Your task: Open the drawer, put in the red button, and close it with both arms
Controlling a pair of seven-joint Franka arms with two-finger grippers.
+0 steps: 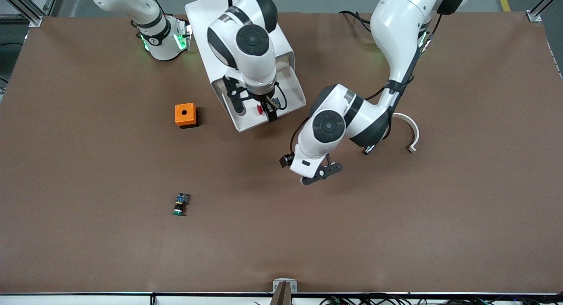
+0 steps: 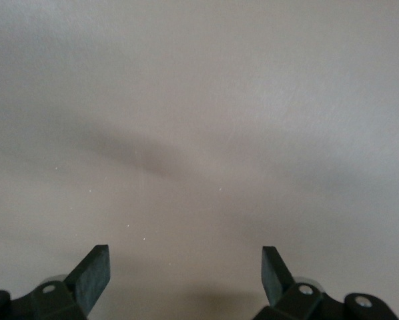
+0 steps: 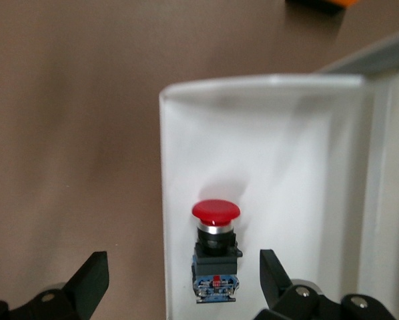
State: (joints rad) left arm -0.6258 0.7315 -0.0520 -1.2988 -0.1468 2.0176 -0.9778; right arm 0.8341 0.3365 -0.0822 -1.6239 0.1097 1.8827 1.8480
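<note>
The red button (image 1: 260,109) lies in the pulled-out drawer (image 1: 241,125) of the white cabinet (image 1: 199,16). In the right wrist view the button (image 3: 216,247) rests on the drawer floor (image 3: 273,147), with its red cap toward the drawer's side wall. My right gripper (image 1: 255,108) hangs open just above the drawer (image 3: 184,280) and holds nothing. One fingertip (image 3: 93,277) is over the table outside the drawer's front wall. My left gripper (image 1: 321,171) is open and empty over bare table (image 2: 186,273), nearer to the front camera than the drawer.
An orange box (image 1: 185,115) stands beside the drawer toward the right arm's end. A green-capped switch (image 1: 180,204) lies nearer to the front camera. A white curved piece (image 1: 414,125) lies toward the left arm's end of the table.
</note>
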